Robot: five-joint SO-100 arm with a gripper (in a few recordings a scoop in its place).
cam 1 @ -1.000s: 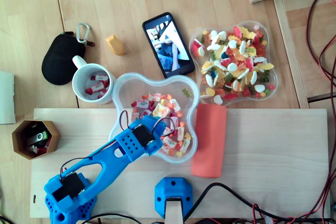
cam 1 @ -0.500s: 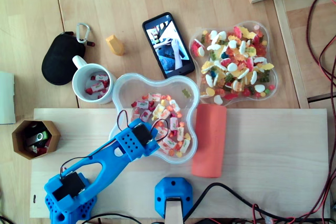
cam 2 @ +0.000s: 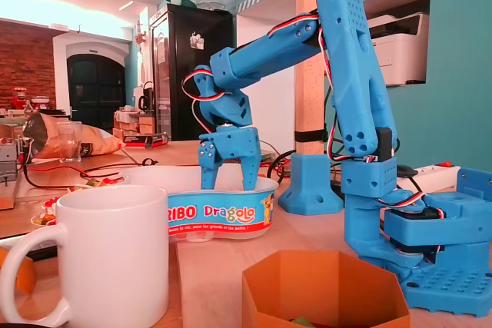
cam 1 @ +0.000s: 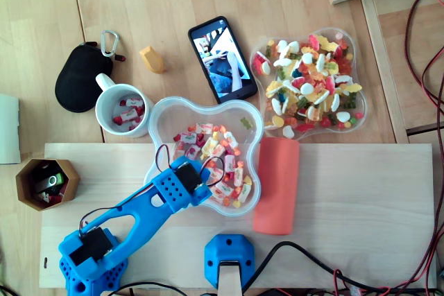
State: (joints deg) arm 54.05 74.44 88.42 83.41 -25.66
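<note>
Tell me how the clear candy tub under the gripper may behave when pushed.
The clear tub looks thin-walled and only partly filled with candies, so it is probably light and would slide easily. Its wide, low shape should resist tipping.

- Bright blue plastic forms the whole arm point(cam 2: 350, 74), its matte shells looking 3D-printed in the fixed view.
- A grid of small round holes dots the upper link point(cam 2: 344, 13). The same dotted pattern marks the wrist block point(cam 1: 182, 184) in the overhead view.
- Black servo bodies point(cam 2: 382, 144) sit inside the blue housings, and another shows dark in the overhead view near the foot point(cam 1: 89, 246).
- Thin red, black and white wires point(cam 2: 198, 86) hang in loose loops beside the wrist, and a second bundle runs along the forearm point(cam 2: 296, 24).
- The base point(cam 2: 442, 247) is a broad, stepped blue block studded with holes.
- The jaws are two short blue prongs tapering to blunt tips.
</note>
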